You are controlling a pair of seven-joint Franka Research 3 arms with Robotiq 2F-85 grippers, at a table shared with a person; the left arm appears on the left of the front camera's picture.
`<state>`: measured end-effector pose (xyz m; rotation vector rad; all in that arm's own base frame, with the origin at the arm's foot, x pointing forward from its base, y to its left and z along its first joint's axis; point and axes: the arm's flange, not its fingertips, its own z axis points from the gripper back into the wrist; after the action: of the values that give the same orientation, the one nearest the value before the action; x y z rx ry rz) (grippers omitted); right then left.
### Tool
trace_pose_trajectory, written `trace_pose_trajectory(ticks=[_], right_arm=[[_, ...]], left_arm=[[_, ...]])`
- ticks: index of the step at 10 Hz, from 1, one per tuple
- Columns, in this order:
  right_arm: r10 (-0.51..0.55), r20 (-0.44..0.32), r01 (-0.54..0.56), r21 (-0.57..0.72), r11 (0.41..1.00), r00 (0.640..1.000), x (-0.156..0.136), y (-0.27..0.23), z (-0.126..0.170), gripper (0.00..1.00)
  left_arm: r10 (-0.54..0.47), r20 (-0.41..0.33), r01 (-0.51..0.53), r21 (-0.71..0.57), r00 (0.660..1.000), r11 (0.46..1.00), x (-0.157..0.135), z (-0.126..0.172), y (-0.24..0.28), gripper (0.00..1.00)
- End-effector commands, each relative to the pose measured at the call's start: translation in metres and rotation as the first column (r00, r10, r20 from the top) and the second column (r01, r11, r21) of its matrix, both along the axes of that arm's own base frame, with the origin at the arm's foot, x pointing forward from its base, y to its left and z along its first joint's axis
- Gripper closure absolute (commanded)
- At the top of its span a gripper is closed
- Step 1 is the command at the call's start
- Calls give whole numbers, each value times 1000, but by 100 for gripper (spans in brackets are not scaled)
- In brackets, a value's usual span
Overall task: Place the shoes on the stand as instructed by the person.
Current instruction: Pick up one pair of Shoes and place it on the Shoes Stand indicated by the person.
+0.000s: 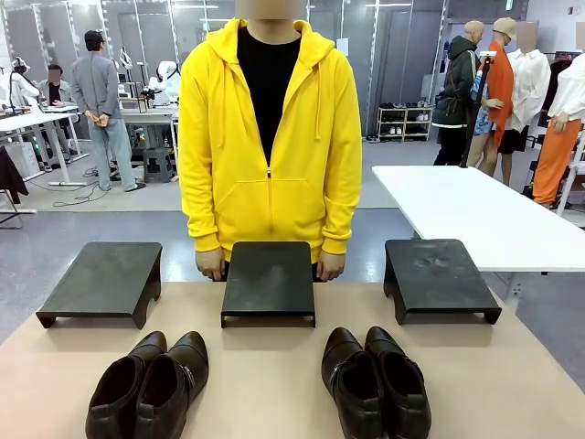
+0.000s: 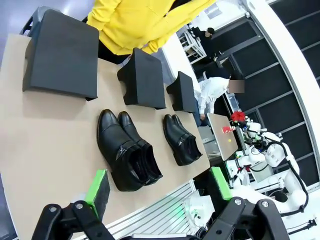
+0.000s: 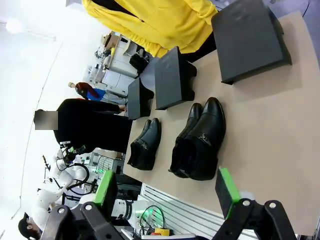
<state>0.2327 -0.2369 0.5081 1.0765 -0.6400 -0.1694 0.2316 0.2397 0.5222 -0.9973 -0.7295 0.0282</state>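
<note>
The tan table [image 1: 274, 398] carries three low black stands in a row along its far side: the left stand [image 1: 102, 279], the middle stand [image 1: 269, 279] and the right stand [image 1: 439, 274]. Nearer lie the dark brown shoes [image 1: 151, 384] at left and the black shoes [image 1: 375, 382] at right, toes toward the stands

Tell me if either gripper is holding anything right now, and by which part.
Nothing is held. The left gripper and right gripper both stand open; the brown shoes and black shoes lie untouched.

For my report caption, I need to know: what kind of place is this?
Probably a large indoor lab or workshop hall: white work tables, a storage rack by the far wall, and black display stands on a tan table.
</note>
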Motion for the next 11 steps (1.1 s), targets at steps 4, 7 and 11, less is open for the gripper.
trace_pose_trajectory(ticks=[4, 7, 11], right_arm=[[4, 6, -4, 0, 1000, 1000, 1, -4, 4, 0], [4, 6, -4, 0, 1000, 1000, 1, -4, 4, 0], [4, 6, -4, 0, 1000, 1000, 1, -4, 4, 0]], left_arm=[[-18, 17, 18, -7, 1000, 1000, -5, 2, 0, 0], [-18, 17, 18, -7, 1000, 1000, -5, 2, 0, 0], [-18, 17, 18, -7, 1000, 1000, -5, 2, 0, 0]])
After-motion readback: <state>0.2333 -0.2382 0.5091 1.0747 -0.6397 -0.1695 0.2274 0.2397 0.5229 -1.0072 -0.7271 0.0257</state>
